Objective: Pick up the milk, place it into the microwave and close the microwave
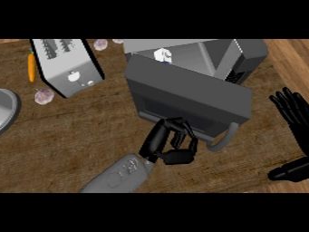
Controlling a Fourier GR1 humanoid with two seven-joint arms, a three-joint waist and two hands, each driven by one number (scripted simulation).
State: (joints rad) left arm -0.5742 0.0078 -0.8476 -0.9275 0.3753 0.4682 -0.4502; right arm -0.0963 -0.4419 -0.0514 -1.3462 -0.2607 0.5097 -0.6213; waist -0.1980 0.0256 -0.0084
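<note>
milk (162, 55) sits inside microwave (204, 59) at 12 o'clock. we see left hand (173, 145) fingers curled, empty, against door (187, 99); right hand (297, 115) open, resting at 3 o'clock. risk: fingers slip off, door stays ajar.

Kitchen setting: a wooden counter (63, 136) bears a grey microwave (204, 81) with its door (187, 102) ajar just beyond the left hand's fingers (176, 129), with a toaster (66, 65), carrot (31, 67) and garlic bulb (44, 96) farther off.
</note>
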